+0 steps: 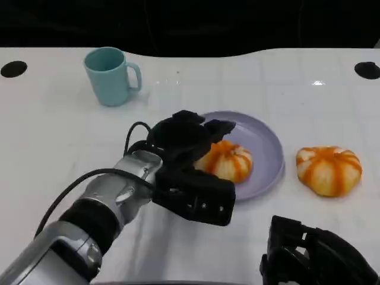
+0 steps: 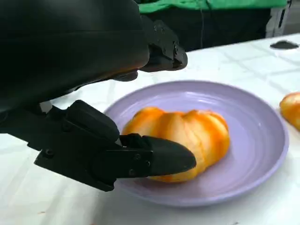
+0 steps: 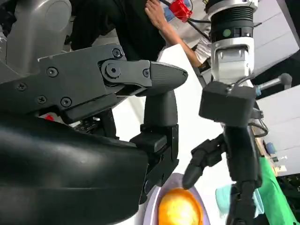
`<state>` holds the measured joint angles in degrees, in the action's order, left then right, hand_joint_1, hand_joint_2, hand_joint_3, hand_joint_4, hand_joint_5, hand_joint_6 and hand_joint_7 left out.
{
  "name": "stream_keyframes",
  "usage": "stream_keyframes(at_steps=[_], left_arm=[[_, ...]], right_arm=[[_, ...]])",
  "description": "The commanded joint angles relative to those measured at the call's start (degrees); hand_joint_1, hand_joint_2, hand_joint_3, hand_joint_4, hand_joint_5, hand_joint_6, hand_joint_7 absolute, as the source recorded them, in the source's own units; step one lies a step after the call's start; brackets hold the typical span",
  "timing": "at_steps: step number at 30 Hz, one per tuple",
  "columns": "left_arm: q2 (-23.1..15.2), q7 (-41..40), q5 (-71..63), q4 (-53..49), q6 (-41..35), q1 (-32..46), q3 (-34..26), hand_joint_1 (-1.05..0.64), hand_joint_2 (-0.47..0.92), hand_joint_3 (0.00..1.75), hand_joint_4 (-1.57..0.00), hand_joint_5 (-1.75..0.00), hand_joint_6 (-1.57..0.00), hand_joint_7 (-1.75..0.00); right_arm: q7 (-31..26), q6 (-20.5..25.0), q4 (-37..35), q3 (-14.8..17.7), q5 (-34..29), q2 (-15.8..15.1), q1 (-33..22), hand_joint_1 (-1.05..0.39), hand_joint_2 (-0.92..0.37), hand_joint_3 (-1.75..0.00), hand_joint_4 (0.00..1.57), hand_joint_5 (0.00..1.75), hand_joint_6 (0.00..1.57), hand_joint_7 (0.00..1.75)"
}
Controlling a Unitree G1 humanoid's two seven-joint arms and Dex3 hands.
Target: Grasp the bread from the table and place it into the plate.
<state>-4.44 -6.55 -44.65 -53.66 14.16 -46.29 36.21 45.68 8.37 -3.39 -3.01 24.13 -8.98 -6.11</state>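
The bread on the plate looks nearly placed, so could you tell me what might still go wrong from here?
1. The left robot hand has fingers against the bread on the purple plate; withdrawing carelessly could drag the bread off.
2. The bread sits toward the plate's near-left edge, so a nudge might tip it over the rim.
3. A second bread lies on the table near the right robot hand, which could bump it.
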Motion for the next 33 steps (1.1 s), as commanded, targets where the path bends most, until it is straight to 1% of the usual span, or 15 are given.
stream_keyframes(at_steps=[1,3,7,13,16,17,19,20,21,23,24,25,26,28,33], left_arm=[[-2.35,0.18,4.18,3.43,4.00,3.08,-3.08,-0.86,0.92,0.56,-0.07,-0.36,-0.21,-0.06],[-2.77,1.29,7.02,4.84,5.87,4.44,-5.03,-0.84,0.92,0.54,-0.10,-0.39,-0.24,-0.06],[-3.56,8.20,15.20,9.36,7.94,7.84,-9.73,-0.77,0.92,0.51,-0.15,-0.44,-0.25,-0.06],[-5.46,15.22,25.55,16.96,11.32,14.38,-15.82,-0.64,0.92,0.40,-0.35,-0.55,-0.44,-0.12],[-5.16,19.65,33.50,19.86,13.87,18.28,-19.57,-0.55,0.92,0.30,-0.48,-0.70,-0.60,-0.16],[-4.91,21.32,36.23,20.80,14.25,19.54,-20.68,-0.53,0.92,0.28,-0.53,-0.83,-0.67,-0.17],[-4.54,24.00,40.41,22.75,14.57,21.78,-22.39,-0.55,0.92,0.29,-0.53,-1.04,-0.75,-0.23],[-4.45,24.77,41.39,23.39,14.56,22.38,-22.84,-0.57,0.92,0.30,-0.52,-1.16,-0.76,-0.34],[-4.38,25.30,41.88,23.83,14.48,22.73,-23.14,-0.58,0.92,0.31,-0.51,-1.24,-0.69,-0.53],[-4.25,25.94,42.13,24.27,14.25,23.00,-23.52,-0.59,0.92,0.31,-0.51,-1.28,-0.65,-0.65],[-3.91,27.19,44.94,26.54,13.40,25.00,-24.39,-0.59,0.92,0.32,-0.52,-1.35,-0.64,-0.76],[-3.62,28.22,47.42,28.88,12.33,26.94,-25.20,-0.60,0.92,0.33,-0.52,-1.52,-0.58,-1.06],[-3.51,28.92,49.25,31.23,11.59,28.81,-25.87,-0.62,0.92,0.34,-0.53,-1.65,-0.54,-1.29],[-3.42,29.39,50.70,34.51,10.86,31.30,-26.67,-0.64,0.92,0.35,-0.56,-1.72,-0.53,-1.42],[-2.35,31.58,56.10,40.86,7.96,38.09,-28.02,-0.63,0.92,0.30,-0.71,-1.75,-0.59,-1.57]], right_arm=[[-0.01,-0.14,0.05,0.33,0.00,-0.83,0.13,-0.56,-0.92,-0.41,0.62,1.75,0.39,1.72],[-0.03,-0.15,0.00,0.36,0.00,-0.83,0.16,-0.55,-0.92,-0.42,0.62,1.75,0.39,1.73],[-0.30,0.45,0.16,0.51,0.35,-0.72,0.07,-0.56,-0.92,-0.42,0.62,1.75,0.39,1.73],[-0.23,0.60,-0.04,0.60,0.63,-0.56,0.17,-0.55,-0.92,-0.42,0.61,1.75,0.39,1.71],[-0.36,0.47,0.14,0.62,0.35,-0.64,0.16,-0.56,-0.92,-0.41,0.62,1.75,0.40,1.71],[-0.37,0.50,0.12,0.67,0.34,-0.68,0.16,-0.56,-0.92,-0.41,0.62,1.75,0.41,1.70],[-0.24,0.31,0.03,0.80,0.35,-0.74,0.14,-0.55,-0.92,-0.41,0.62,1.75,0.41,1.70],[-0.17,0.21,-0.03,0.85,0.35,-0.75,0.15,-0.55,-0.92,-0.41,0.62,1.75,0.41,1.70],[-0.12,0.15,-0.06,0.88,0.34,-0.76,0.15,-0.55,-0.92,-0.41,0.62,1.75,0.41,1.69],[-0.09,0.14,-0.07,0.90,0.33,-0.76,0.16,-0.55,-0.92,-0.41,0.62,1.75,0.42,1.69],[0.11,0.02,-0.12,0.98,0.37,-0.88,0.18,-0.55,-0.92,-0.42,0.62,1.75,0.42,1.69],[0.52,-0.20,-0.34,1.08,0.53,-0.93,0.25,-0.55,-0.92,-0.42,0.62,1.75,0.42,1.70],[0.76,-0.27,-0.47,1.14,0.63,-0.97,0.29,-0.54,-0.92,-0.43,0.62,1.75,0.41,1.70],[0.61,-0.09,-0.42,1.17,0.45,-0.97,0.27,-0.55,-0.92,-0.43,0.62,1.75,0.41,1.71],[0.18,0.13,-0.18,0.91,0.05,-0.77,0.24,-0.57,-0.92,-0.41,0.63,1.75,0.41,1.72]])
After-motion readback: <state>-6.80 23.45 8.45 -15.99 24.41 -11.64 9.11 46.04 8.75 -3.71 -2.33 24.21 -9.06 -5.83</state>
